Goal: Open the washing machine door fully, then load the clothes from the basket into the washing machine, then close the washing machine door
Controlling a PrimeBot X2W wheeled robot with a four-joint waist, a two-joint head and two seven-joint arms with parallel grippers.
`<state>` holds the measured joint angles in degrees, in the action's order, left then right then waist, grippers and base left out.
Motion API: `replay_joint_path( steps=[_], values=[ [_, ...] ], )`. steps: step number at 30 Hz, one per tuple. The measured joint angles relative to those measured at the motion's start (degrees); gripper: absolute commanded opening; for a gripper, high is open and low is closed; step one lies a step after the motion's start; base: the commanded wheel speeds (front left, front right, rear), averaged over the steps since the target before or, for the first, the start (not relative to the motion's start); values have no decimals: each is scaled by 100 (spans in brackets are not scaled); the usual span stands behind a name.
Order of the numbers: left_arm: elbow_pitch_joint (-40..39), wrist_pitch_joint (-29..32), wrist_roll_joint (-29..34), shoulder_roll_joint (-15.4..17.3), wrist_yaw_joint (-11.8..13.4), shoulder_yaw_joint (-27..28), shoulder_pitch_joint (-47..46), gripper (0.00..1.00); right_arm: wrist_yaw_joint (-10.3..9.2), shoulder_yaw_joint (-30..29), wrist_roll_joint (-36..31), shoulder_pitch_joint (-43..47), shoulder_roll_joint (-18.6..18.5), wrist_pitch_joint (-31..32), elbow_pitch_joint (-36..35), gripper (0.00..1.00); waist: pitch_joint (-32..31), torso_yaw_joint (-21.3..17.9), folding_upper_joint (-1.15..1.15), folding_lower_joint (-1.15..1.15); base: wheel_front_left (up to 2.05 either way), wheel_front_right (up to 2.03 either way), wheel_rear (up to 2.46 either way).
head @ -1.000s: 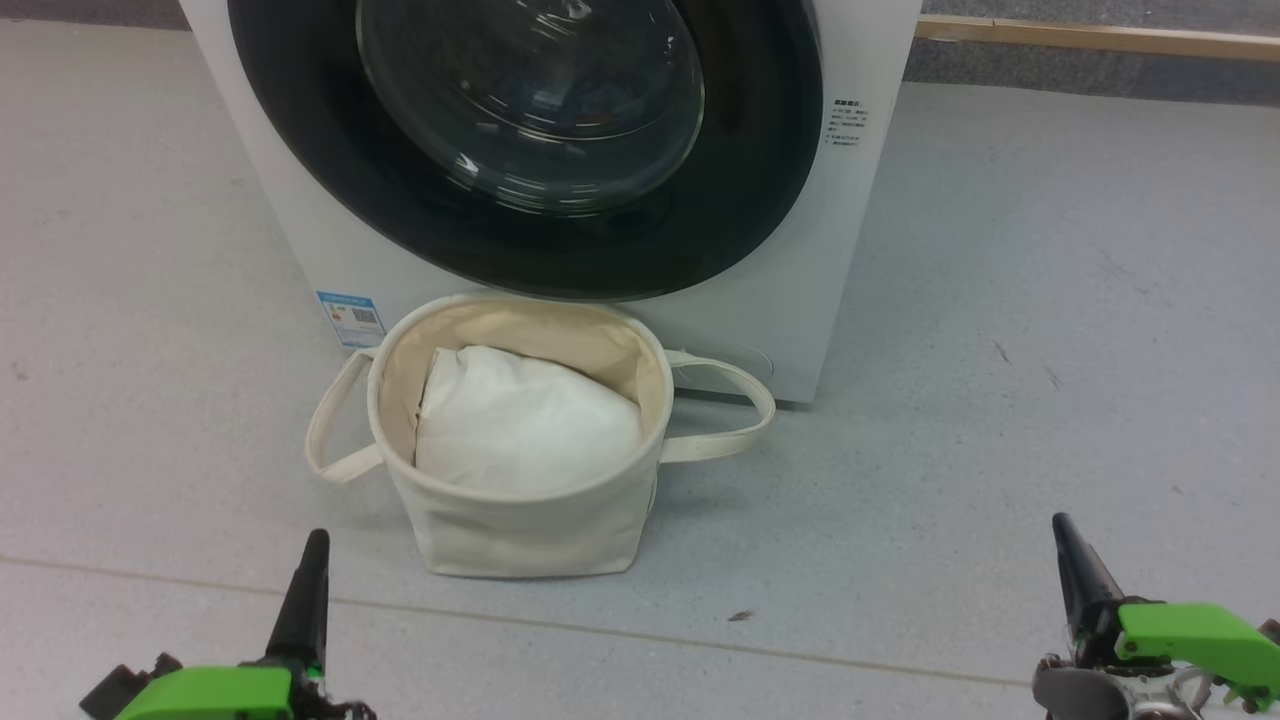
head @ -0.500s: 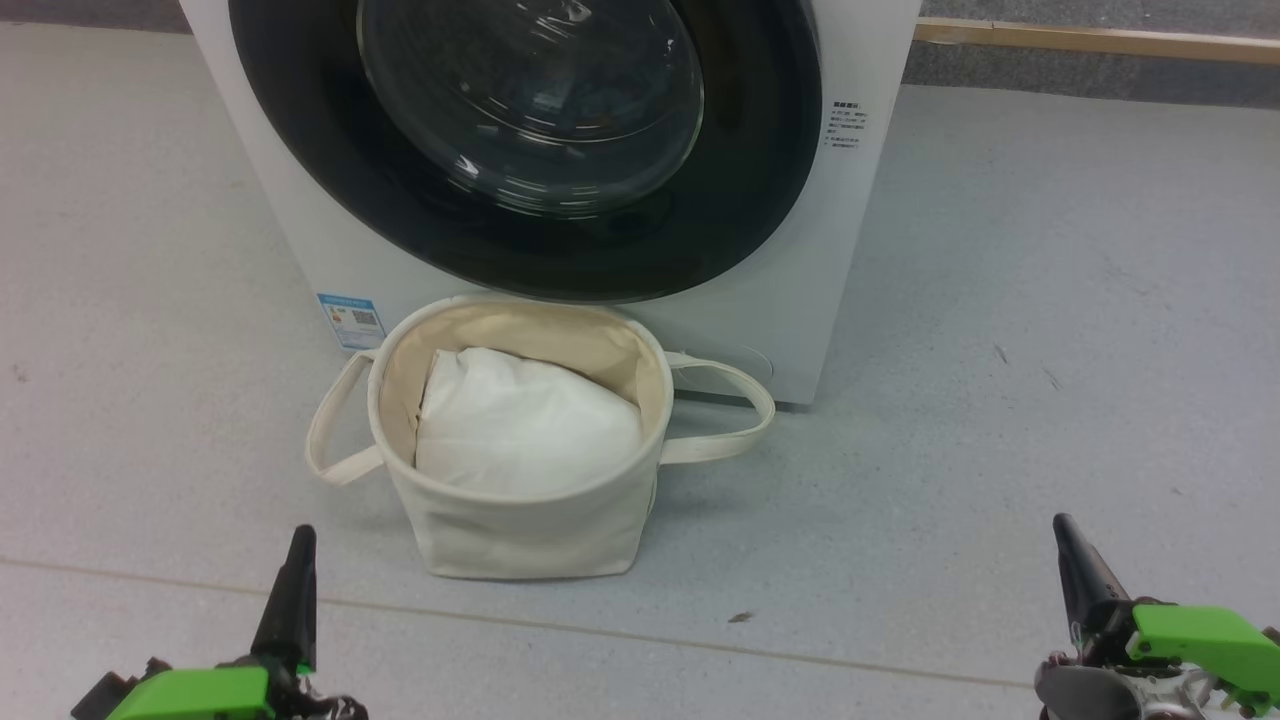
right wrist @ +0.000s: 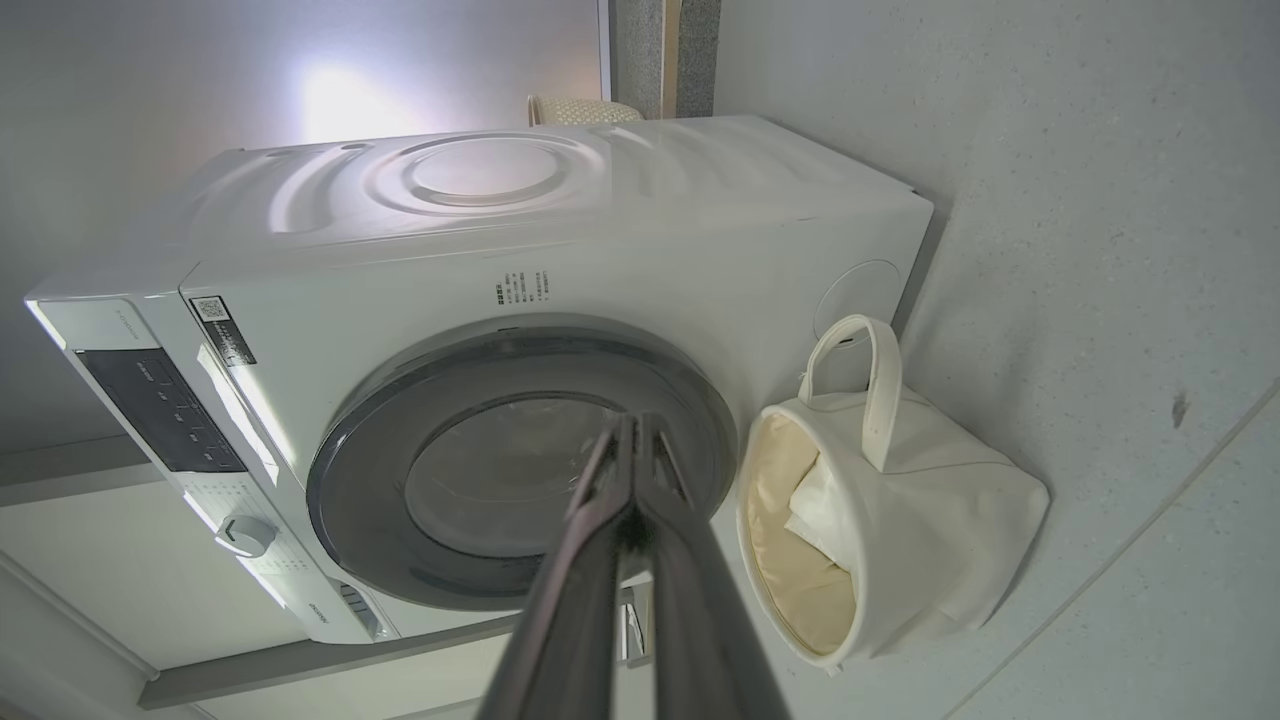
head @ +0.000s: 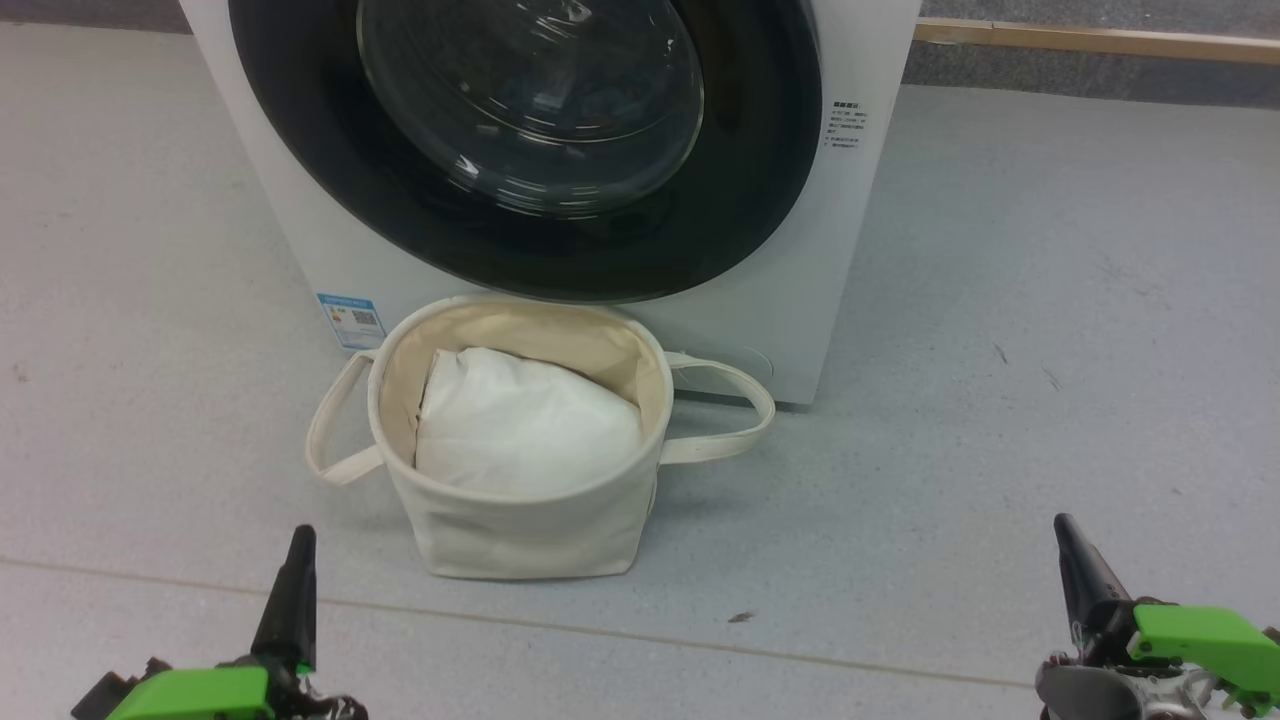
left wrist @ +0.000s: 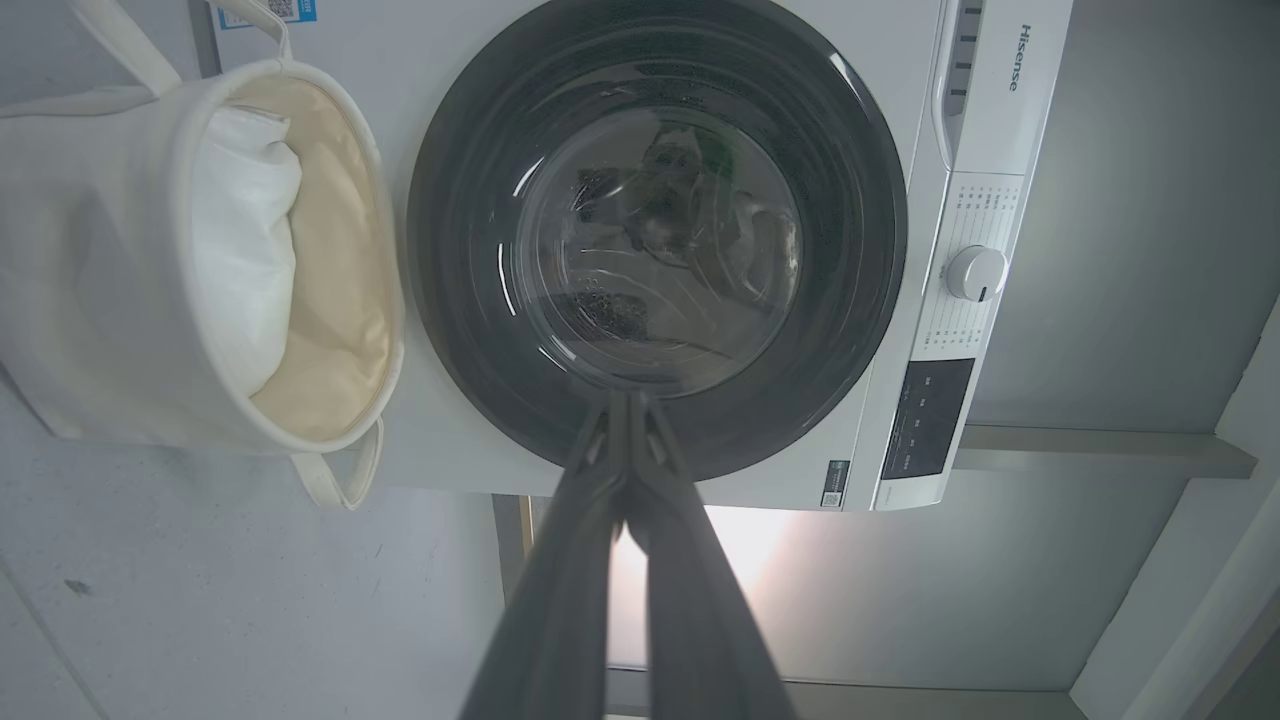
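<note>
The white washing machine stands ahead with the washing machine door flat against its front, black rim around a clear glass bowl. The cream basket sits on the floor just below the door, with a plain white bundle inside. The clothes are hidden; I cannot make out the dim shapes behind the glass. My left gripper is shut and empty, low at the left, short of the basket. My right gripper is shut and empty at the lower right. Both wrist views look at the door past shut fingertips.
Grey floor spreads around the machine, with a seam line running between me and the basket. A wooden strip lies along the wall at the far right. The control panel and white dial sit above the door.
The left gripper has shifted slightly to the left. The right gripper, the basket and the door have stayed put.
</note>
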<state>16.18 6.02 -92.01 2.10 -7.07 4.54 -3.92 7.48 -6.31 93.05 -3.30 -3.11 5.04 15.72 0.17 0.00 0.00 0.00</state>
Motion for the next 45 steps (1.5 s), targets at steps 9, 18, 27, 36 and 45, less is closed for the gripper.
replay_joint_path(
  steps=[9,18,27,36,45],
  values=[
    [-1,0,0,0,0,0,0,0,0,-16,0,0,0,2,1,0,0,0,0,0,0,0,0],
    [-1,0,0,0,0,0,0,0,0,-24,0,-1,2,31,1,0,0,0,0,0,0,0,0],
    [-1,0,0,0,0,0,0,0,0,-31,-1,-1,4,43,1,0,0,0,0,0,0,0,0],
    [-1,0,0,0,0,0,0,0,0,-44,-2,-1,7,44,2,0,0,0,0,0,0,0,0],
    [-1,0,0,0,0,0,0,0,0,-55,-26,-1,10,45,2,0,0,0,0,0,0,0,0]
  ],
)
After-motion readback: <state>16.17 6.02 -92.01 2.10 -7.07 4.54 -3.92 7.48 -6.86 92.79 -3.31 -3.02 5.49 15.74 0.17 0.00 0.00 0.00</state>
